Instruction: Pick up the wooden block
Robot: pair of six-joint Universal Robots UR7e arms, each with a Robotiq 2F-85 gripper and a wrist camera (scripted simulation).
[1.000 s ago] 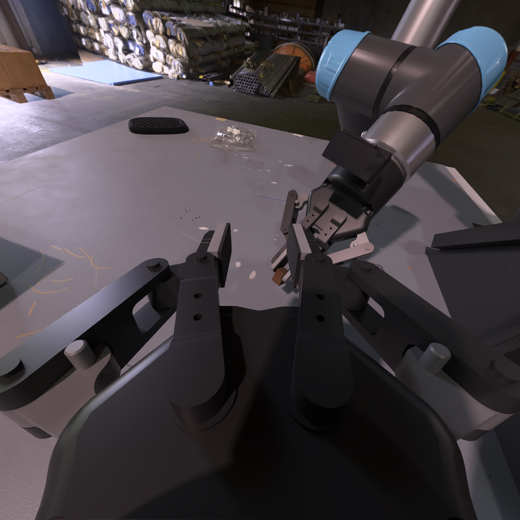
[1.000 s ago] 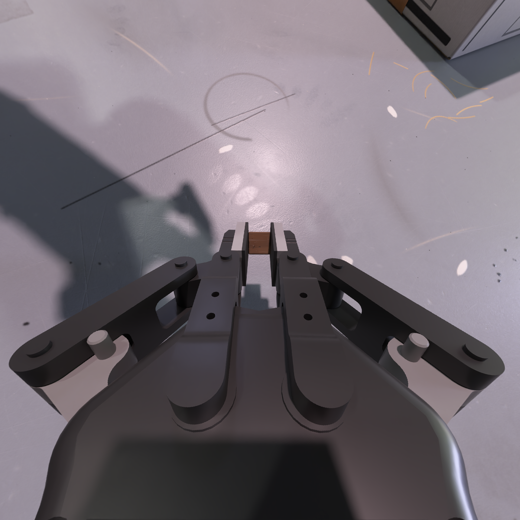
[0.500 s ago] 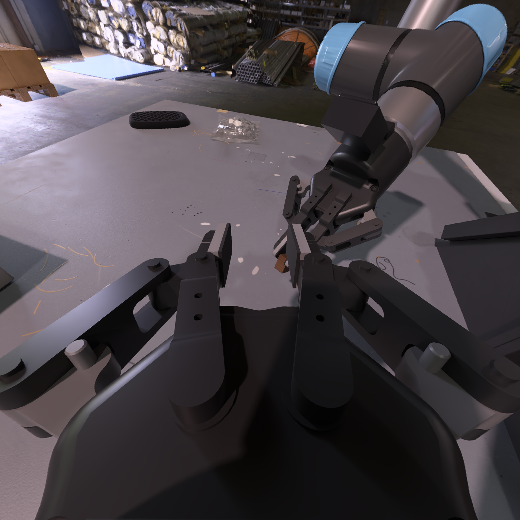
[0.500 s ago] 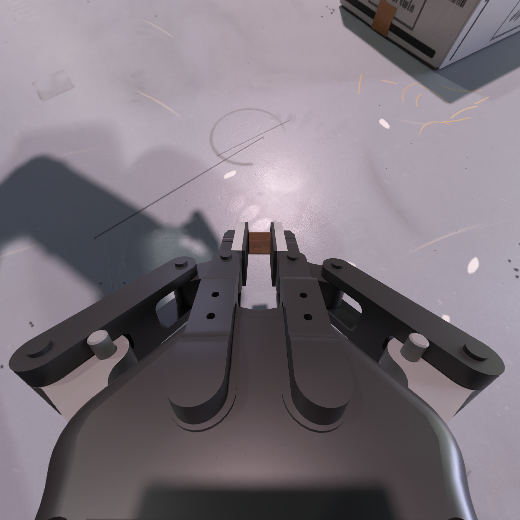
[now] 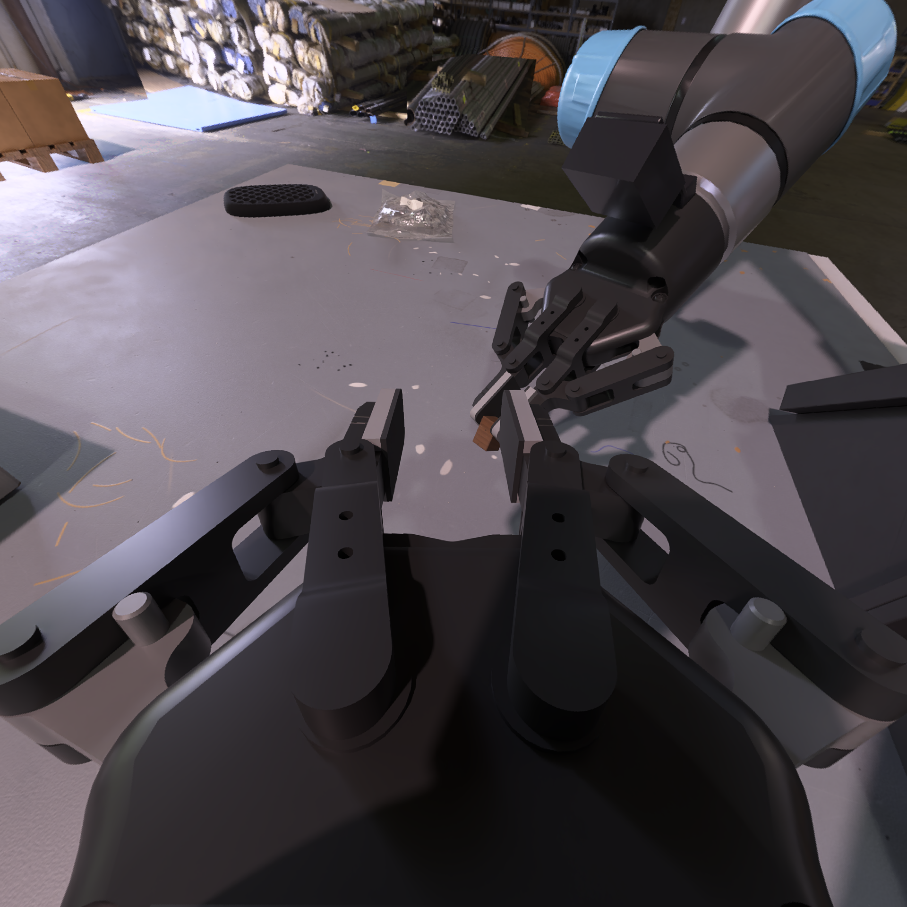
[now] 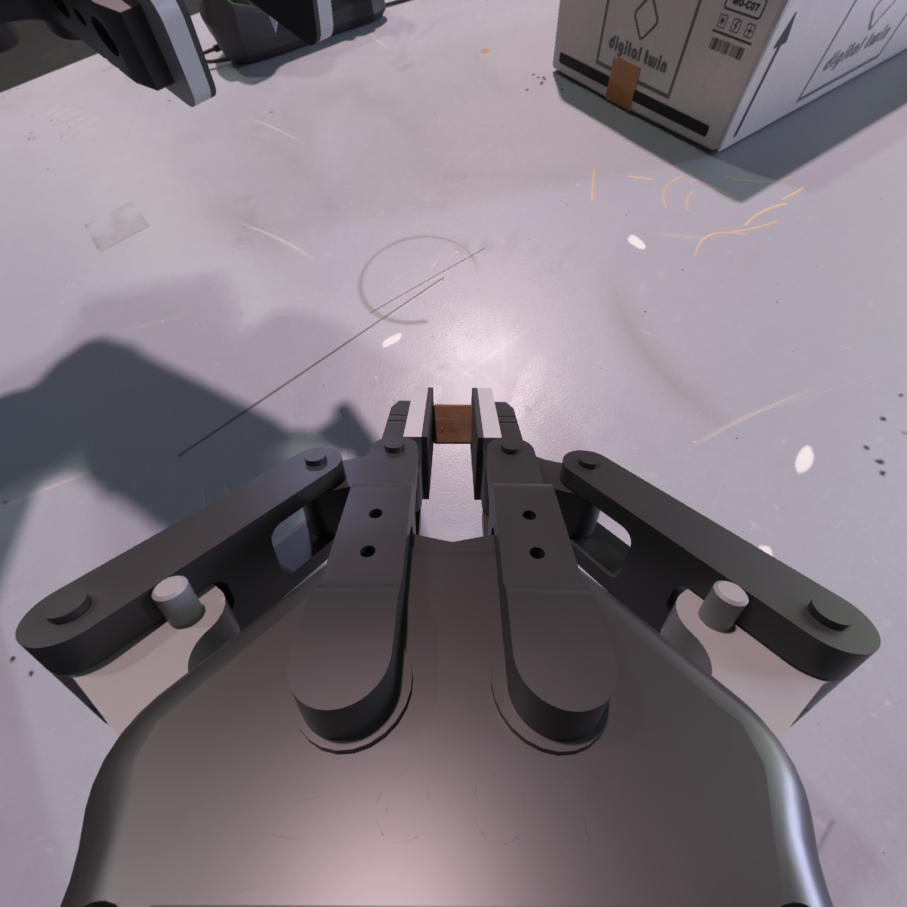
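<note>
The right claw (image 6: 452, 417) is clenched on the one wooden block (image 6: 452, 424), a small brown cube pinched between the two pale-faced pads (image 6: 421, 413) at their very tips. In the left wrist view the same block (image 5: 485, 436) shows below the right claw (image 5: 491, 417), clear of the counter (image 5: 196, 343) with grey surface visible under it. The right arm (image 5: 726, 127), grey with two blue joint caps, comes in from the upper right and slopes down toward the middle of the counter, its claw tilted forward and low so that the fingertips point down and toward the left claw.

The left claw (image 5: 449, 432) is released, its two fingers (image 5: 387, 427) standing well apart with nothing between them. It hangs over the near part of the counter, aimed across it; its right finger overlaps the right claw's tips in that view, so I cannot tell how close the two are. In the right wrist view the left claw (image 6: 245, 44) shows at the top left edge, two dark fingers with pale faces.

Around them the counter carries one white cardboard box (image 6: 736, 73) with a brown tape strip, one black honeycomb-patterned pad (image 5: 276, 200) at the far edge, and one clear plastic bag (image 5: 414, 221) of small parts beside it. The surface is marked with one pencilled ring (image 6: 417, 280), a straight scratch through it, white flecks and thin orange curls.
</note>
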